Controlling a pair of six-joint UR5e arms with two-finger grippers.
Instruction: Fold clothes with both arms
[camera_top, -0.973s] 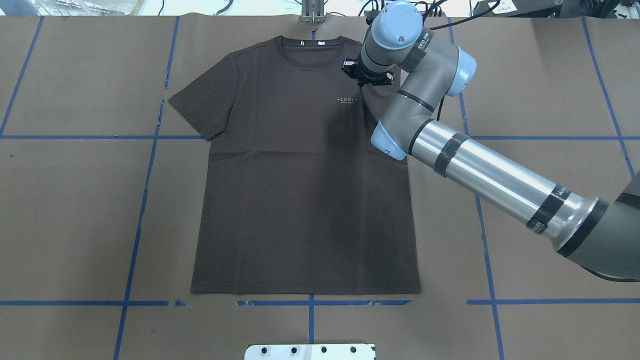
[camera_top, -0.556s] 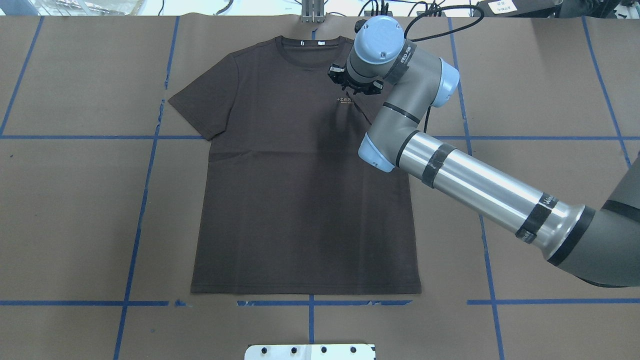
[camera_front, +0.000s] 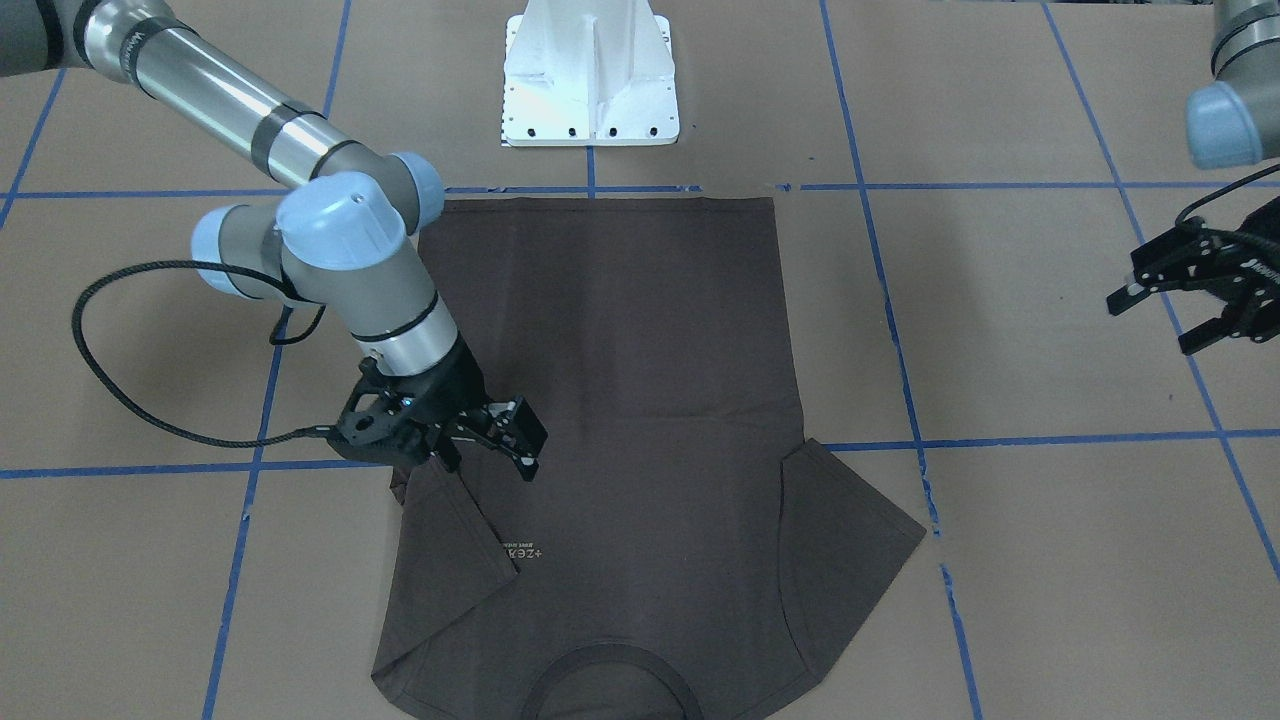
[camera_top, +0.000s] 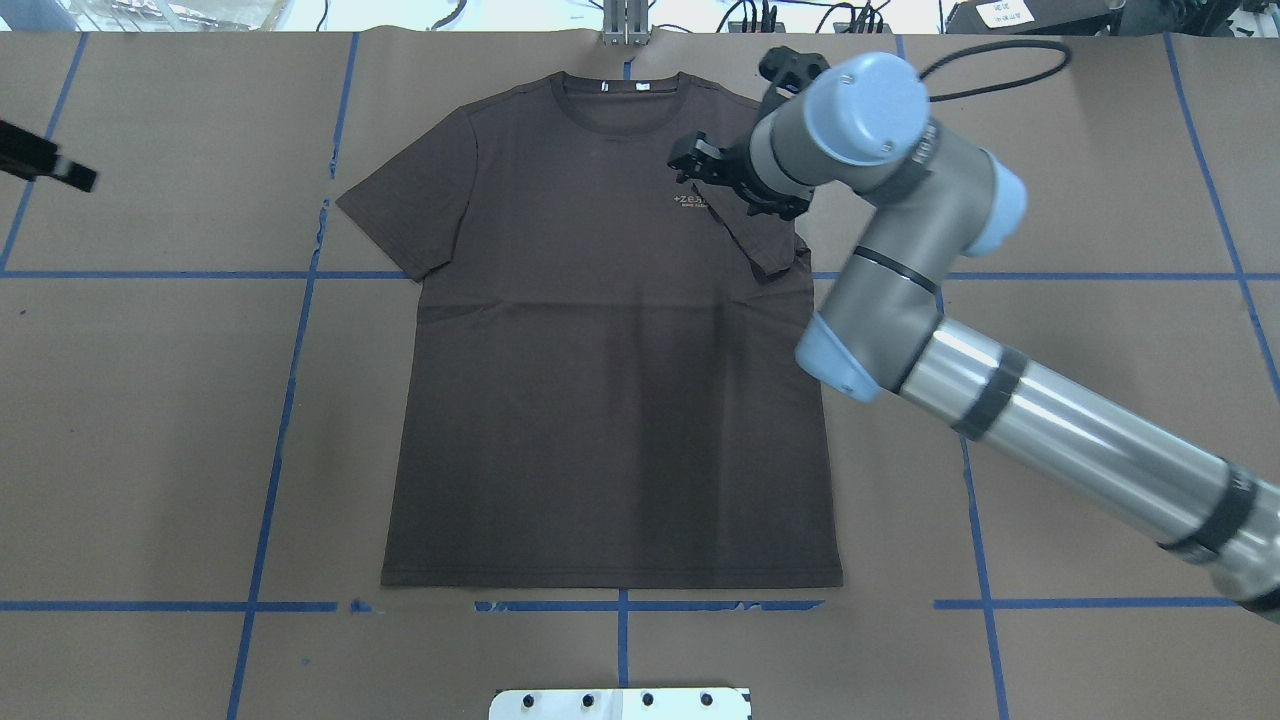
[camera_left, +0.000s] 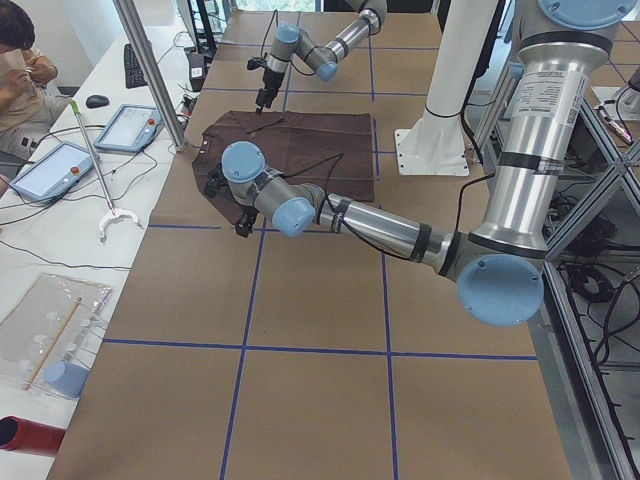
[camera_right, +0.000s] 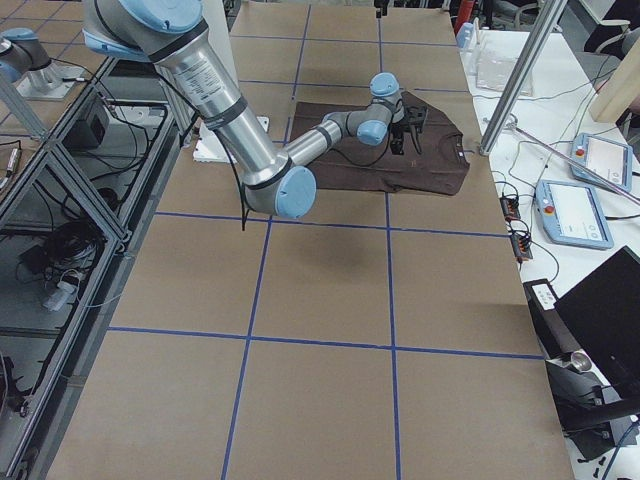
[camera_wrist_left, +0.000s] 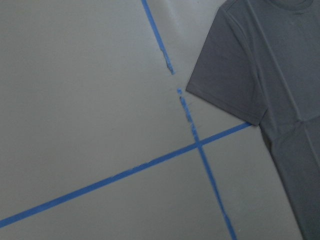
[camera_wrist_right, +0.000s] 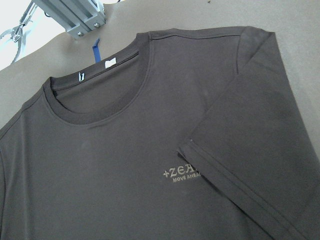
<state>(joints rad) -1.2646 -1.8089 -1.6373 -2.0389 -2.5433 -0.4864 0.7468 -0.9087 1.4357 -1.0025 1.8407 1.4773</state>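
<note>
**One sleeve is in, one sleeve is out**

The brown T-shirt (camera_top: 600, 400) lies flat in the middle of the desk (camera_top: 150, 400). Its front faces up. The collar (camera_top: 620, 100) points to the far side, away from the robot, and the bottom edge is on the near side.

The right sleeve (camera_top: 765, 240) is turned in over the chest. Its edge stops just beside the little pale logo (camera_top: 693, 201). That makes the right side of the shirt straighter, and that looks like the first fold.

The right pincer (camera_front: 490, 462) hangs just above that sleeve. Its two fingers are spread apart and hold nothing. The sleeve rests flat on the shirt by itself, so I think the pincer is open so the cloth can lie where it was put.

The left sleeve (camera_top: 400, 215) sticks out flat on the desk. It is not folded yet.

The left pincer (camera_front: 1160, 318) is moving in from far off to the left, still well away from the shirt. Its fingers are open wide and empty too. From there its camera looks down on the left sleeve, so I think that sleeve is its job.

Both sleeves should go in first. Then the long body can be folded without lumps. The task looks like it is only near its start.
</note>
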